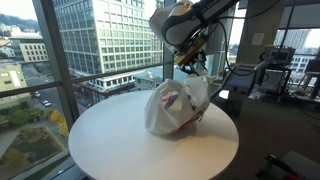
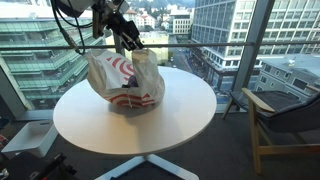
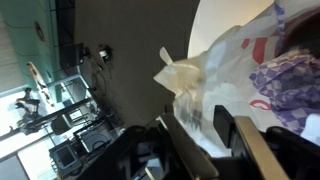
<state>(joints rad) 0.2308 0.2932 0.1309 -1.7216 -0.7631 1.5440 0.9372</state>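
While the gripper (image 3: 212, 128) stands half open astride the crumpled top of the plastic bag (image 3: 238, 62), clamping nothing, keep moves straight and slow, no snagging.

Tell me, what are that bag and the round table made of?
The bag: thin plastic film, it seems, white with red print, slightly glossy; it crinkles, and something purple shows through. The table: smooth matte white top, perhaps laminate or painted wood; the look leaves that open.
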